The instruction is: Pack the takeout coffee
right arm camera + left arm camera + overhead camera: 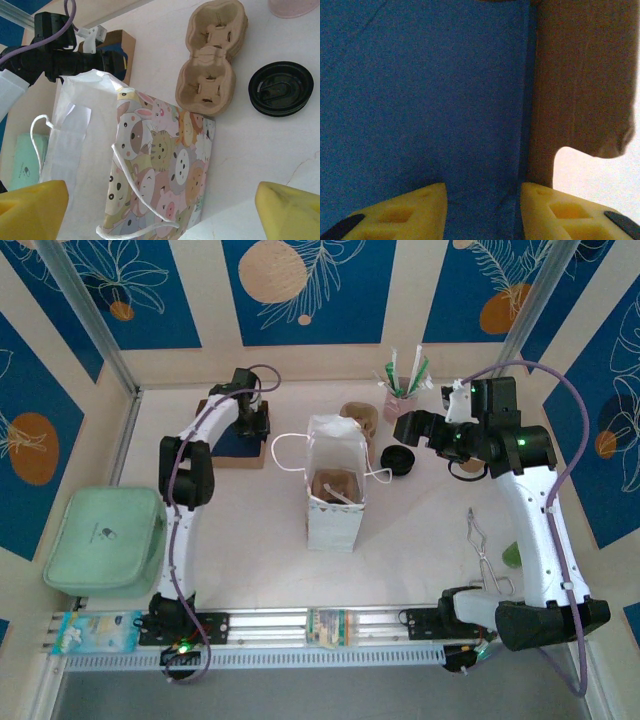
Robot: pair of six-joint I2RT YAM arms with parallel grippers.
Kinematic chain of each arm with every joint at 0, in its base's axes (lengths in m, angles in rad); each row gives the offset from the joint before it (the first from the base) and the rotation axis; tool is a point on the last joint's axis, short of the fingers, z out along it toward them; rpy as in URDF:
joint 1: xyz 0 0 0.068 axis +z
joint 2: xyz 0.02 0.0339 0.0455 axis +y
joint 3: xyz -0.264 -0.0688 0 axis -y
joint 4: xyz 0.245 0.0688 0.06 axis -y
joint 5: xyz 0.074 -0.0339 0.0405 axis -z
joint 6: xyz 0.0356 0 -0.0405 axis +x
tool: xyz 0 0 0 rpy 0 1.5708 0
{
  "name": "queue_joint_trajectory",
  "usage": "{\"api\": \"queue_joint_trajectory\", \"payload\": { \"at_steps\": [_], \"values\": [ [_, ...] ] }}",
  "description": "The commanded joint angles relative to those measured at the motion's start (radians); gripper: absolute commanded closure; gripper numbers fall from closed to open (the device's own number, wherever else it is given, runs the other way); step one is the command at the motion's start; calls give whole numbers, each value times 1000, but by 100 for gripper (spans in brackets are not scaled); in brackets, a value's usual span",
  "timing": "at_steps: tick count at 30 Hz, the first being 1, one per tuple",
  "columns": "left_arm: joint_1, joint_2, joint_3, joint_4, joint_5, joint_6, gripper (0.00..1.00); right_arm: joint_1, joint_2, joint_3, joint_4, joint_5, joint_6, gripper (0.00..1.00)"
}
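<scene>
The takeout coffee is out of view. A white paper bag [335,490] stands open mid-table, with something tan inside; its cartoon-animal side [160,160] faces my right wrist camera. My right gripper [408,430] hovers right of the bag's top, wide open and holding nothing [165,215]. My left gripper [252,428] is down at the back left on a blue pad [420,90] that lies in a brown cardboard box [580,75]. Its yellow fingers [420,210] stand apart with the blue surface between them [482,205].
A tan pulp cup carrier [210,55] lies behind the bag, with a loose black lid [280,89] to its right [398,460]. A pink cup of straws [400,380] stands at the back. A green lidded box [105,538] sits left, and metal tongs [485,555] lie right.
</scene>
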Motion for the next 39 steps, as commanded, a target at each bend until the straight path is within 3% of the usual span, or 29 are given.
{"api": "queue_joint_trajectory", "payload": {
  "at_steps": [1,24,39],
  "values": [
    [-8,33,39,-33,-14,31,57,-6,2,1,9,-32,-14,4],
    [-7,-16,41,-50,-29,74,87,-7,10,6,14,-44,-7,8],
    [-5,-100,38,-71,-68,106,92,-6,0,-8,18,-56,4,10]
  ]
}}
